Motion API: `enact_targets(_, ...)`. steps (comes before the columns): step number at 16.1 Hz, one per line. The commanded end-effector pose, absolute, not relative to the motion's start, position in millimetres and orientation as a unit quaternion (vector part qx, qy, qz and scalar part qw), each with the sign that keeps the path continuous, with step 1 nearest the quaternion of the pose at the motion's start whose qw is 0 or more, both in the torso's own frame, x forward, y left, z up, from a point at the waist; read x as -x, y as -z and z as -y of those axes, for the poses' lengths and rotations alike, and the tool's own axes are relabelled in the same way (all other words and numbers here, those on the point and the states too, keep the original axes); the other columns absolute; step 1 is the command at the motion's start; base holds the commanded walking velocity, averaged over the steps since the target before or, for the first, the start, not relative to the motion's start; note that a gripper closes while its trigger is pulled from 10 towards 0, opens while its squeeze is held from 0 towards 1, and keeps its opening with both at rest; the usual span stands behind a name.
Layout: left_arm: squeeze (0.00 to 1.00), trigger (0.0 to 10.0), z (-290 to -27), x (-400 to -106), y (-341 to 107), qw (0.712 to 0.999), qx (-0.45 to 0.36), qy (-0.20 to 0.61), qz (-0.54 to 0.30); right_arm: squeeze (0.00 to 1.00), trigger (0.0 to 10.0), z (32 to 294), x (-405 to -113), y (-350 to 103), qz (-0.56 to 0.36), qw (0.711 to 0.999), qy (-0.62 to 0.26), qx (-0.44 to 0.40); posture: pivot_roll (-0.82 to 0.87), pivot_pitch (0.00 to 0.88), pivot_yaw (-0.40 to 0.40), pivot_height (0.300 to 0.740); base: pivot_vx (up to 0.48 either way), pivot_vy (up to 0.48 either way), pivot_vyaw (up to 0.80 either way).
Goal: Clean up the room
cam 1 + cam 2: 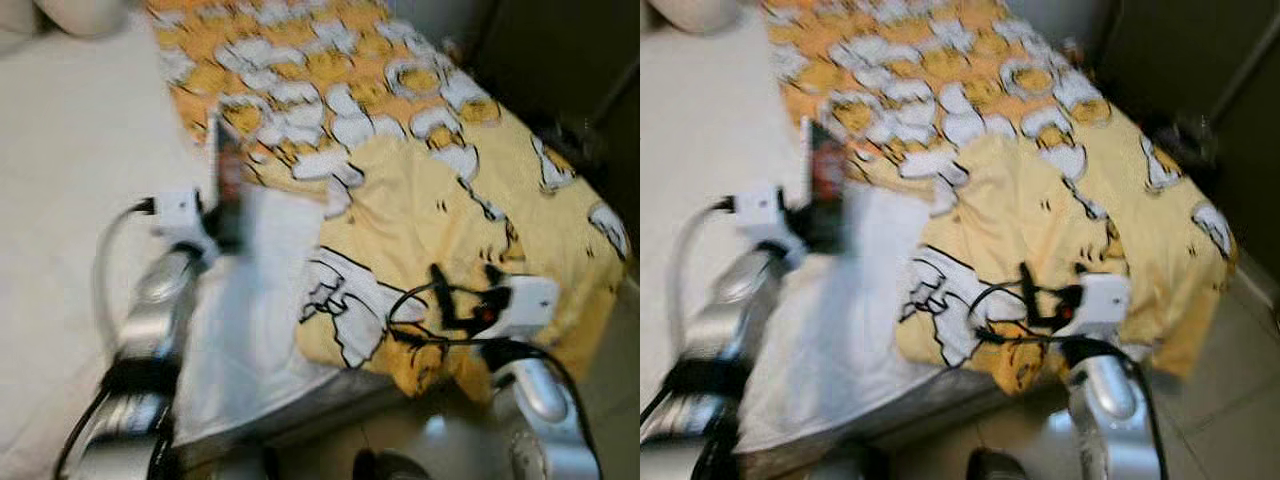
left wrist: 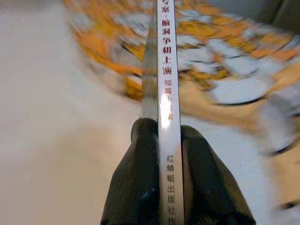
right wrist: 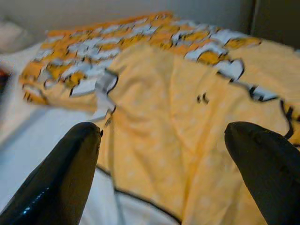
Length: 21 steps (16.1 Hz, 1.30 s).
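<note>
My left gripper (image 1: pixel 228 215) is shut on a thin book (image 2: pixel 166 93) with a white spine printed in red Chinese characters; its two black fingers (image 2: pixel 136 187) clamp the book's covers. It holds the book (image 1: pixel 226 165) upright over the left part of the bed. My right gripper (image 1: pixel 462 292) hovers open over the near right corner of the bed, its fingers (image 3: pixel 61 178) spread wide above a yellow patterned quilt (image 1: pixel 420 180). Part of the scene is blurred.
A white sheet (image 1: pixel 60 200) covers the bed's left side, with a pillow (image 1: pixel 60 15) at the far left corner. Dark furniture (image 1: pixel 560 60) stands beyond the bed on the right. Pale tiled floor (image 1: pixel 1230 400) lies at the near right.
</note>
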<state>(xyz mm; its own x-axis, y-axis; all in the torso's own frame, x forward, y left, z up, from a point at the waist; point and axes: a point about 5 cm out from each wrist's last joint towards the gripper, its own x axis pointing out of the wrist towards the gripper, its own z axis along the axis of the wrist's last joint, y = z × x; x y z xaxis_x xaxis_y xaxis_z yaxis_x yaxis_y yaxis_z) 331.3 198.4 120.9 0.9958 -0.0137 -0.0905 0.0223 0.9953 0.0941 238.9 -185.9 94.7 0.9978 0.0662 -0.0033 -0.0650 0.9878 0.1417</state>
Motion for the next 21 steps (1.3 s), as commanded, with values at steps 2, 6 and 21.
enact_targets(2, 0.0, 0.0, -195, -316, -121, 0.989, -0.144, 0.005, -0.043, 0.0, 10.0, 193, -239, -92, 0.003, 0.997, -0.018, -0.074, 0.14, 0.0, -0.022, 0.74, 0.0, 0.0, 0.73)
enact_targets(6, 0.0, 0.0, -170, -289, -99, 0.986, -0.149, 0.068, -0.044, 0.0, 10.0, 186, -247, -87, -0.001, 0.998, -0.033, -0.051, 0.17, 0.0, -0.053, 0.74, 0.0, 0.0, 0.53)
enact_targets(21, 0.0, 0.0, -121, -316, -113, 0.987, -0.116, 0.108, -0.03, 0.0, 10.0, 180, -257, -83, -0.011, 0.998, -0.046, -0.036, 0.11, 0.0, -0.025, 0.74, 0.0, 0.224, 0.12)
